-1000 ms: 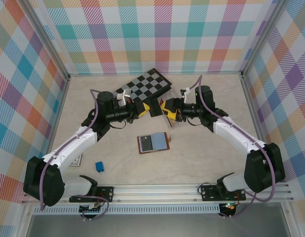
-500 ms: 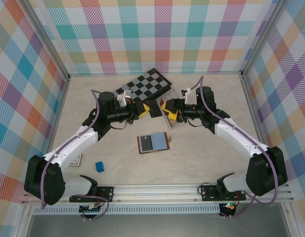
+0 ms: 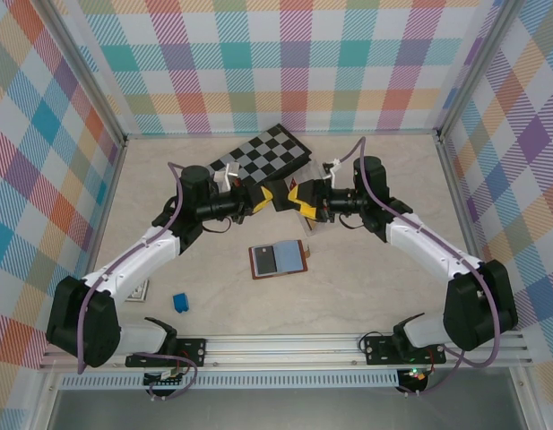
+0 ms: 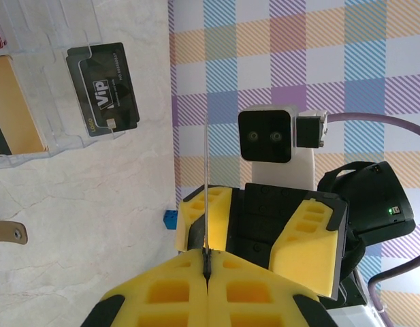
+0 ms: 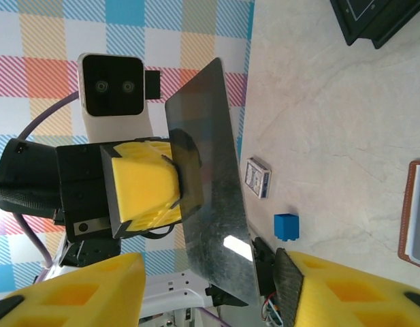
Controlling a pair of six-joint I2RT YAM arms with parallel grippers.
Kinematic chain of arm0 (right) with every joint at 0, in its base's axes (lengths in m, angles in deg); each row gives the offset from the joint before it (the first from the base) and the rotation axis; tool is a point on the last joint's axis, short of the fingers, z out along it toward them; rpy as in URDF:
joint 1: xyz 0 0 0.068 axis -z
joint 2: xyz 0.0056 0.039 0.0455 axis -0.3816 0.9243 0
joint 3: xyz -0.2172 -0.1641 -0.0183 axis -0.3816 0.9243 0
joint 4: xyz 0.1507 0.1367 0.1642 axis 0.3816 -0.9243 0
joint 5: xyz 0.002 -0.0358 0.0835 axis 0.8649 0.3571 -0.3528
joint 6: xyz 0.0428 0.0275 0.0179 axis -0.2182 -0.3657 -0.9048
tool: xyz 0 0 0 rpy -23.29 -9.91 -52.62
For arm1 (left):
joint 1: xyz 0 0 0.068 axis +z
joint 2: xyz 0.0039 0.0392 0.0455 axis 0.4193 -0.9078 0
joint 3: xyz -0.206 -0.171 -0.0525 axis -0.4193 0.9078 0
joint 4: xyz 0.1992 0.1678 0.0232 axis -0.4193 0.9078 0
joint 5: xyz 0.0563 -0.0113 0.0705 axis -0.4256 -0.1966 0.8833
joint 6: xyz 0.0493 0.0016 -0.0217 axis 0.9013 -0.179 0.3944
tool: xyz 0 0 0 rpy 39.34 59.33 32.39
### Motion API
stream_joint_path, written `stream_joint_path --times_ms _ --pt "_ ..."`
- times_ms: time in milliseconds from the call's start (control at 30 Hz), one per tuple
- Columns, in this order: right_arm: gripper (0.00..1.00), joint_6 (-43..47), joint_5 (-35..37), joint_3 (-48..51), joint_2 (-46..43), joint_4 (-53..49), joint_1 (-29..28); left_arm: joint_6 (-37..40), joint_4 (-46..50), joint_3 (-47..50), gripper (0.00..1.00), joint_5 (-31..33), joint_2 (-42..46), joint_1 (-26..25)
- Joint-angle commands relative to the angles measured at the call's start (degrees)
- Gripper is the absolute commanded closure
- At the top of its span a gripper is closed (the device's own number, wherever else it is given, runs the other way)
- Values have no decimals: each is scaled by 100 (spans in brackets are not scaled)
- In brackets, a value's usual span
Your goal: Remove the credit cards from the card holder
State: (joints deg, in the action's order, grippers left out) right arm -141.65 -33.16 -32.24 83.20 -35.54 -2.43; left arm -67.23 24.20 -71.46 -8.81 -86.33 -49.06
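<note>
The brown card holder (image 3: 278, 258) lies open on the table, pale blue-grey lining up; its edge shows in the right wrist view (image 5: 417, 212). Above it, my left gripper (image 3: 265, 199) (image 4: 207, 255) is shut on a dark grey credit card (image 5: 210, 204), which appears edge-on in the left wrist view (image 4: 207, 170). My right gripper (image 3: 298, 197) (image 5: 210, 272) faces it, open, with the card's free end between its yellow pads (image 5: 346, 289) and close against one of them.
A chessboard (image 3: 263, 154) lies behind the grippers. A clear compartment box (image 4: 60, 146) holds a black VIP card (image 4: 104, 88) and a tan card (image 4: 19, 102). A blue block (image 3: 180, 301) and a card deck (image 5: 257, 177) sit near the left front.
The right gripper has shifted slightly left, further around the card held by the left gripper. The left gripper stays shut on the card.
</note>
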Motion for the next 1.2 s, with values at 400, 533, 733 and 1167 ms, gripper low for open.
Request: stream_joint_path --times_ms 400,533,733,1167 --pt "99 735 380 -472 -7 -1205 -59 342 821 -93 82 262 175 30" --pt "100 1602 1047 -900 -65 -2517 -60 1005 2367 -284 58 1241 310 39" --pt "100 3405 2964 -1639 -73 -4404 -46 1657 4230 -523 13 2612 346 54" --pt "100 5824 5062 -1934 284 -4789 25 1977 5186 -531 0 3484 476 120"
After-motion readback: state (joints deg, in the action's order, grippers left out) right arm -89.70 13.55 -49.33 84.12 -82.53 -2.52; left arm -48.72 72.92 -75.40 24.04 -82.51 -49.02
